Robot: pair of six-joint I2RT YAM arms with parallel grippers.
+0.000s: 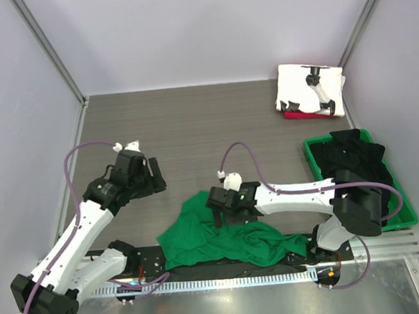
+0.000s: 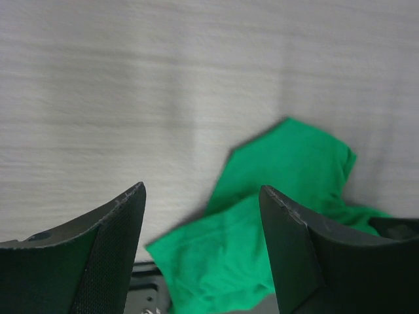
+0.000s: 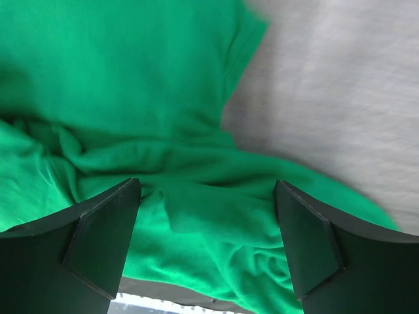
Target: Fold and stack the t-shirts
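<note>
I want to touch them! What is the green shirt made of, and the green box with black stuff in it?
The green shirt looks like soft matte cloth: it lies rumpled in folds. The green box looks like hard, smooth plastic, probably: straight walls, stiff rim.

The bench [image 1: 193, 122] centre gives free passage; the green bin [image 1: 308, 154] and the white t-shirt [image 1: 294, 86] block the right side.

The crumpled bright green t-shirt [image 1: 223, 242] is soft matt cloth; the grey table [image 1: 193, 129] shows matt wood grain; the rectangular green bin [image 1: 311, 155] looks smooth glossy plastic
</note>
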